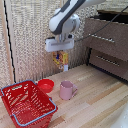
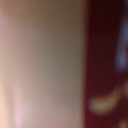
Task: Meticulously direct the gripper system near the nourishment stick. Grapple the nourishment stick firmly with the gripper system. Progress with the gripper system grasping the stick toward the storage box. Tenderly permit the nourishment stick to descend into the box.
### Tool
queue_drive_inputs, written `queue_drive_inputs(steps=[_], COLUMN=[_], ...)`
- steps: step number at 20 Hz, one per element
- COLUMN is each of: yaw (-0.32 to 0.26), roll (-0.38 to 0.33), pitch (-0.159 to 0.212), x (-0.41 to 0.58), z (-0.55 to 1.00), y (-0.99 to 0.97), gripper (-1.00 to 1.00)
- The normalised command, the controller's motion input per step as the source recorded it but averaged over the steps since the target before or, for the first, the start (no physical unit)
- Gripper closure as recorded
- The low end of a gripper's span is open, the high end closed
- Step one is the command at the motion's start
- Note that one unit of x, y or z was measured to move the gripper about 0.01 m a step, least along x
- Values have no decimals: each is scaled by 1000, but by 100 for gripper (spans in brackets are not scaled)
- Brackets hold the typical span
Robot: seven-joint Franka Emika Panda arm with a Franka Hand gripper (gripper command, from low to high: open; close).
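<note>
In the exterior view the white arm's gripper (image 1: 60, 53) hangs well above the wooden table, shut on the yellow, orange and red snack packet (image 1: 61, 60), which dangles below the white block with its small white label at the lower end. The red mesh basket (image 1: 20, 91) with a blue-grey rim sits on the table at the exterior view's lower left, away from the gripper. The wrist view is a close blur: a dark red surface with yellowish marks (image 2: 107, 75) fills one side, and the fingers do not show.
A pink mug (image 1: 66, 90) stands on the table below the gripper. A small red bowl (image 1: 45, 85) lies between the mug and the basket. A dark wooden drawer cabinet (image 1: 107, 45) stands at the exterior view's right. A pale curtain hangs behind.
</note>
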Motion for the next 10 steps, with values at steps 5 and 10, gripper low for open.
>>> queue_drive_inputs(steps=[5,10], yaw=[0,0], roll=[0,-11], pitch=[54,0], x=[-462,-846], z=[880,843], y=[358,450], gripper=[100,100])
